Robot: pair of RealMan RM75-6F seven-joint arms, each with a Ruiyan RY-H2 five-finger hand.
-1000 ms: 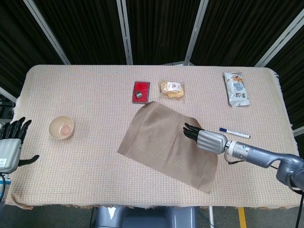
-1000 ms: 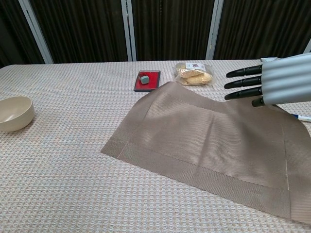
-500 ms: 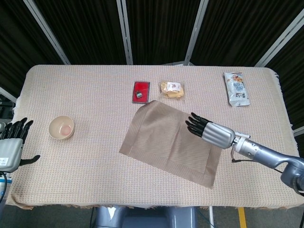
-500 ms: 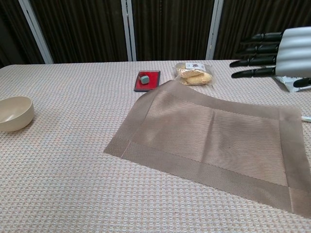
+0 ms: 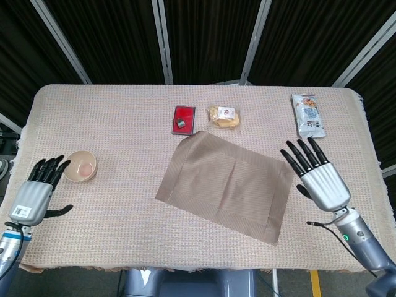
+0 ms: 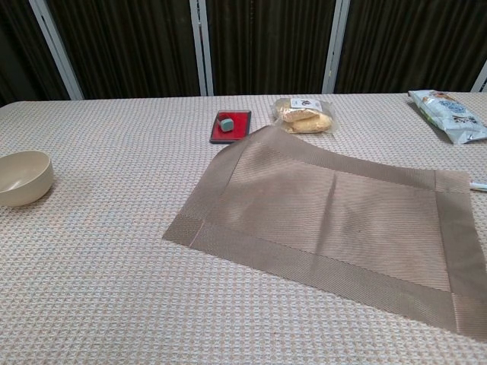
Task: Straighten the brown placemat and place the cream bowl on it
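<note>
Centrally, the brown placemat (image 5: pixel 226 185) lies flat and unfolded on the counter (image 5: pixel 124 130), which is covered with a beige woven cloth; the placemat sits skewed, its long edges running at a slant to the counter's front edge, with a faint crease down its middle visible in the chest view (image 6: pixel 335 228). Well to the left of the placemat, the cream bowl (image 5: pixel 80 166) stands upright on the cloth, apart from the mat; chest view shows it near the left frame edge (image 6: pixel 23 177). Left robot hand (image 5: pixel 38 193) hovers just beside the bowl on its outer, nearer side, fingers spread apart, holding nothing; its fingertips come close to the bowl's rim, though contact cannot be told. Right robot hand (image 5: pixel 317 176) is off the placemat's right edge, palm facing down, away from the head camera, fingers fanned apart, holding nothing. Neither hand shows in the chest view. Just behind the placemat's far corner sits a small red tray (image 5: pixel 184 119) with a small grey-green object in it, and beside that a clear packet of biscuits (image 5: pixel 224 116). Far behind the placemat's right end lies a white snack bag (image 5: pixel 307 115). A sliver of a pen (image 6: pixel 478 185) shows just off the mat's right edge in the chest view.
</note>
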